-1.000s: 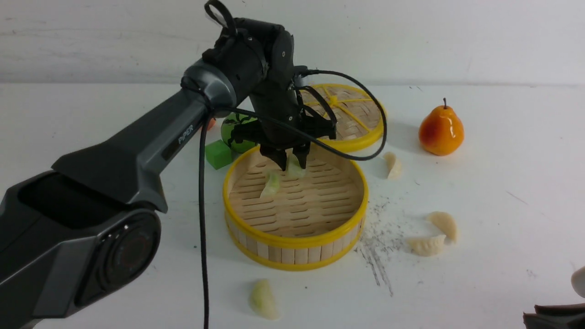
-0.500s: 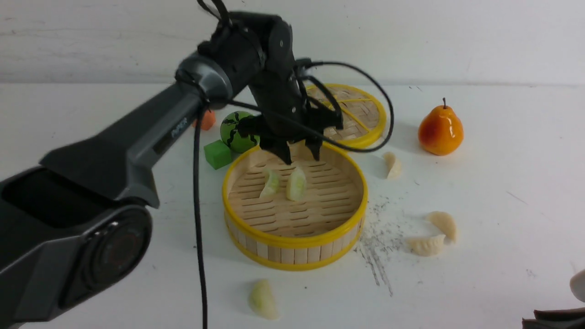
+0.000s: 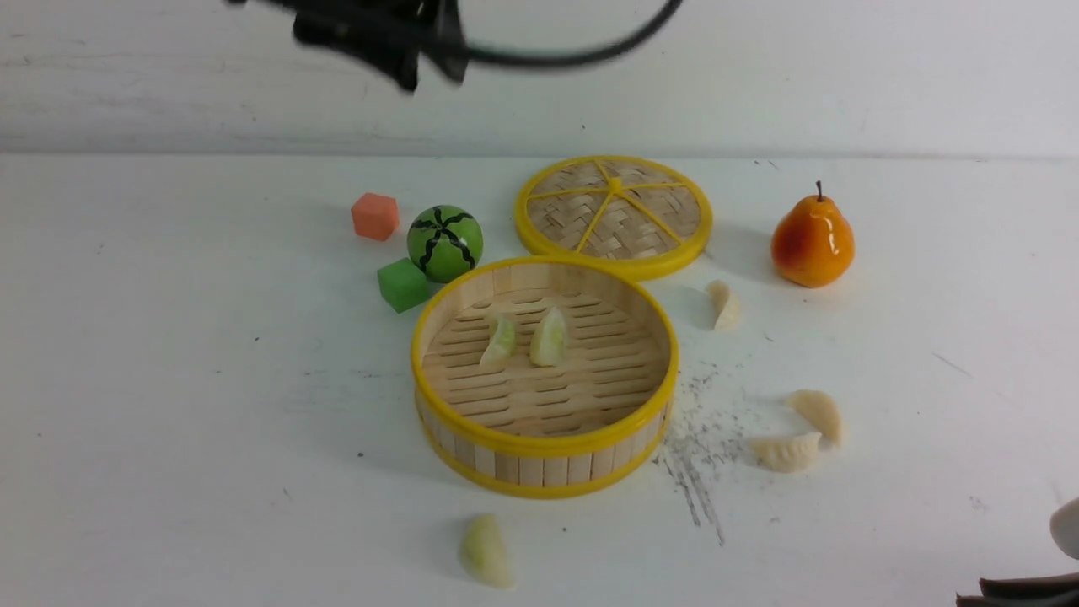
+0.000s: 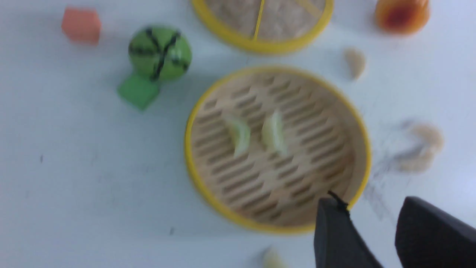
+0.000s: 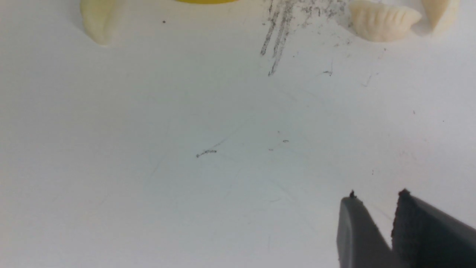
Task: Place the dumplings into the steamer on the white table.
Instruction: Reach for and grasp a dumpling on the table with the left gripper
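Front: left claw (image 3: 432,74) is a blur at the top edge, high above and well apart from the steamer (image 3: 539,444) mid-bench (image 3: 169,379). Two green dumplings (image 3: 501,337) sit side by side on its slats, a pale dumpling (image 3: 485,552) lies on the bench in front, and three cream dumplings (image 3: 786,453) lie to the steamer's right. L wrist: claw fingers apart, gripping nothing, steamer beneath. R wrist: right claw (image 5: 377,193) fingers nearly together, empty, over the bench, well apart from a pleated cream one.

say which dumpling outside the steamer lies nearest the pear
The lone cream-white dumpling between the steamer and the pear, by the lid. Two other cream ones lie paired nearer the camera; the greenish one lies before the steamer.
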Available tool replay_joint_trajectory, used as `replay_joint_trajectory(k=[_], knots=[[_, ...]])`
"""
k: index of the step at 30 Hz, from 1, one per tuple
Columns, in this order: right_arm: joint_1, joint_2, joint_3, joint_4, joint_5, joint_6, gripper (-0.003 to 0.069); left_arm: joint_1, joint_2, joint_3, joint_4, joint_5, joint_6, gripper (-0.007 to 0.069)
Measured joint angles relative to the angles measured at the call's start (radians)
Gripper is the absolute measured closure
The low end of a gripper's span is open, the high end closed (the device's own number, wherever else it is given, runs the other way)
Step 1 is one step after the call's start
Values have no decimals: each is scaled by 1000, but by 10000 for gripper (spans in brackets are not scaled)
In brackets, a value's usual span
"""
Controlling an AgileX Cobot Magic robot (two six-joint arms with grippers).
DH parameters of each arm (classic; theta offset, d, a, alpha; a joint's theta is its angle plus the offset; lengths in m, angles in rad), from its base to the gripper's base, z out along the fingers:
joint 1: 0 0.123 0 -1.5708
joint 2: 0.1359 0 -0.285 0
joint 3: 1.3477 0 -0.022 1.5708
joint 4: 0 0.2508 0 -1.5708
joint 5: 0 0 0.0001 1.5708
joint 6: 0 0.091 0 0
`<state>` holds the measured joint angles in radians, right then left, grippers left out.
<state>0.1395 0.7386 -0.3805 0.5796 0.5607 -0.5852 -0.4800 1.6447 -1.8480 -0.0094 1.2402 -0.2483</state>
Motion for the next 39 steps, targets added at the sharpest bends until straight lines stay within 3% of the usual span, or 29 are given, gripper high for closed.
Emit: replay_joint_trajectory(k=[1, 4, 6, 7, 11, 14, 18, 24, 31, 35, 36, 39], knots=[[0, 0, 0, 2, -2, 0, 502, 0, -14, 22, 0, 0, 0, 399], [0, 0, 0, 10, -14, 0, 501, 0, -92, 366, -13, -83, -16, 407], [0, 0, 0, 12, -22, 0, 496, 0, -116, 598, -38, -277, -74, 403], [0, 0, 0, 13, -23, 0, 496, 0, -116, 615, -39, -277, -81, 403], [0, 0, 0, 13, -24, 0, 491, 0, -109, 868, -104, -590, -178, 336], [0, 0, 0, 17, -25, 0, 488, 0, -84, 919, -163, -683, -187, 260], [0, 0, 0, 19, -35, 0, 484, -10, -25, 908, -197, -692, -179, 149], [0, 0, 0, 19, -43, 0, 480, -87, 30, 841, -166, -670, -181, 134], [0, 0, 0, 20, -49, 0, 473, -132, 140, 788, 43, -661, -355, 189], [0, 0, 0, 28, -49, 0, 470, -137, 158, 785, 70, -642, -360, 291], [0, 0, 0, 34, -49, 0, 467, -142, 159, 783, 73, -640, -357, 375], [0, 0, 0, 37, -50, 0, 465, -146, 160, 780, 73, -636, -337, 410]])
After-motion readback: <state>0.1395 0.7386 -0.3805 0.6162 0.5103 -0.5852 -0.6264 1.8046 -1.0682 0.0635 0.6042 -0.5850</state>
